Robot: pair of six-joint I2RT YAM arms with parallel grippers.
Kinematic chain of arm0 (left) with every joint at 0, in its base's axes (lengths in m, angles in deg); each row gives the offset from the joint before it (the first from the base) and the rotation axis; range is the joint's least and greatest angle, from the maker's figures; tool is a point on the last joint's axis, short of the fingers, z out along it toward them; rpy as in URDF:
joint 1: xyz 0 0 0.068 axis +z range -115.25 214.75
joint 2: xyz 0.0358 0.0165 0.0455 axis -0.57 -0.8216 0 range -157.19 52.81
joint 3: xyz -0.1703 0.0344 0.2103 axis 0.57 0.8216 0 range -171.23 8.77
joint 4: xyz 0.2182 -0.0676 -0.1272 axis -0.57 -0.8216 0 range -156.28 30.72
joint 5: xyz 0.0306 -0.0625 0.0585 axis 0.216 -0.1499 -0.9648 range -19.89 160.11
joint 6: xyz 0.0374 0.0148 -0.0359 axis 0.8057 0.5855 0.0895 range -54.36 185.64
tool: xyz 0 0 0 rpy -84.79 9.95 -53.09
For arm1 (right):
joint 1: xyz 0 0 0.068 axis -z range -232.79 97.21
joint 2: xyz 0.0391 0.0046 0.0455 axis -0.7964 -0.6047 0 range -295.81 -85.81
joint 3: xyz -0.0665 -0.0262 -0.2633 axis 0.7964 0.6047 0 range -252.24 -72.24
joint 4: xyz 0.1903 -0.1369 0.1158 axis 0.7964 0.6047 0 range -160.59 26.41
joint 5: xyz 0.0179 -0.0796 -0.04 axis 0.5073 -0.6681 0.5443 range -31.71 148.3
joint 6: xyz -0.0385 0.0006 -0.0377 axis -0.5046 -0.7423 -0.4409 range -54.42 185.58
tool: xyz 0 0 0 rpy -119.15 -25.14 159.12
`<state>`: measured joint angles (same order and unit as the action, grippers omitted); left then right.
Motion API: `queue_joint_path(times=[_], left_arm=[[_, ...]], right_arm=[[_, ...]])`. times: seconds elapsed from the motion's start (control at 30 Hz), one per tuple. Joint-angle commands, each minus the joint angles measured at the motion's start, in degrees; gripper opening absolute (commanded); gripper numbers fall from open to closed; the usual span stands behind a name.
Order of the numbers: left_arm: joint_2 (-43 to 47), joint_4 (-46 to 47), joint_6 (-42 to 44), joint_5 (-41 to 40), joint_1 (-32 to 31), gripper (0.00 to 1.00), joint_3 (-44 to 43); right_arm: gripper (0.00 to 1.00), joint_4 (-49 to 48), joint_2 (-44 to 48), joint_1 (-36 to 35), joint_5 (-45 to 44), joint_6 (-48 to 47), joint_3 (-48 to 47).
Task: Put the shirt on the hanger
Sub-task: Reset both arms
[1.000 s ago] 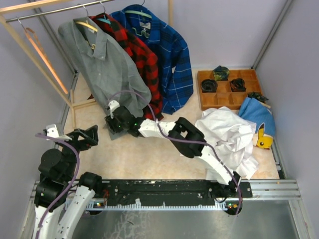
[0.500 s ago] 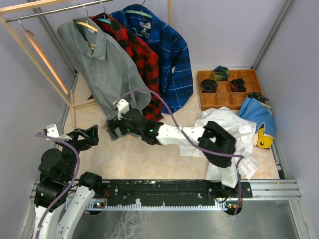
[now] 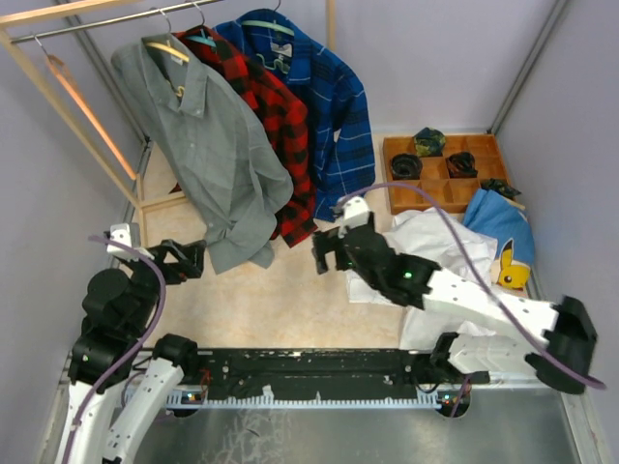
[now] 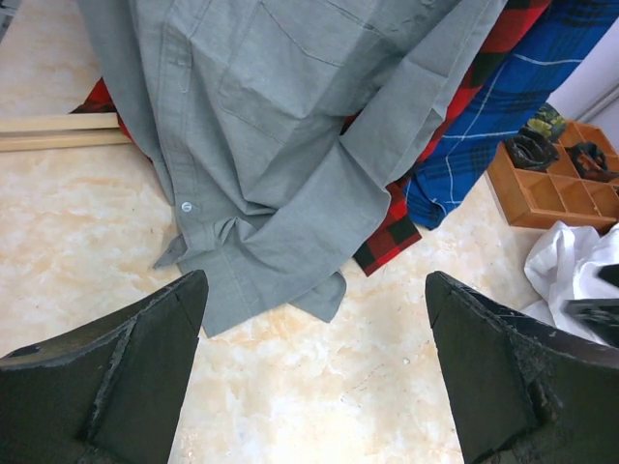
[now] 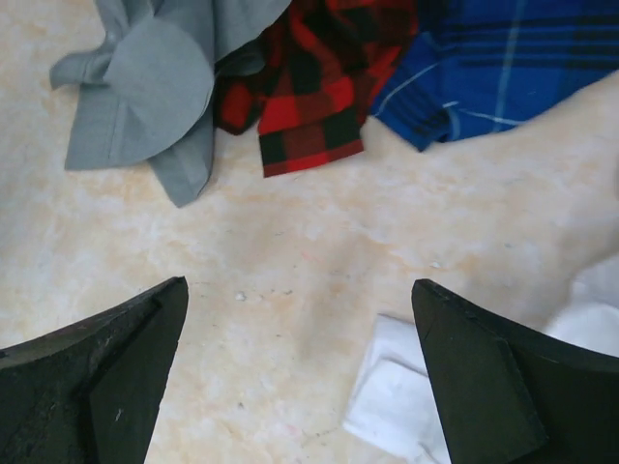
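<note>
The grey shirt hangs on the pale hanger, whose hook is over the rail at the top left. Its hem and a sleeve cuff rest on the floor. My left gripper stands open just left of the hem, with nothing between its fingers. In the left wrist view the shirt fills the upper half, beyond the open gripper. My right gripper is open, to the right of the shirt and apart from it. The right wrist view has bare floor between the fingers of the open gripper and the grey cuff at upper left.
A red-black plaid shirt and a blue plaid shirt hang beside the grey one. A white shirt lies crumpled at the right, near a wooden compartment tray, a blue cloth and a yellow toy. An orange hanger hangs at far left.
My right gripper has opened, let go of the shirt's hem and drawn back to the right. The hem now hangs free. My left gripper has moved slightly towards the shirt.
</note>
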<state>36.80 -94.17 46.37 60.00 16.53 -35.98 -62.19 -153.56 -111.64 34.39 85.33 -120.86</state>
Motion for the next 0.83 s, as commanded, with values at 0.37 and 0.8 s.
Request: queue_joint_path(times=[0.37,0.8], left_arm=[[-3.86,1.95,1.96,-0.83,0.29,0.99,-2.08],[-3.91,2.17,1.3,-2.11,0.29,0.99,1.28]], right_arm=[[0.99,28.09,50.54,0.13,-19.38,-3.71,-4.27],[0.99,37.04,57.67,0.14,-22.67,0.6,-1.55]])
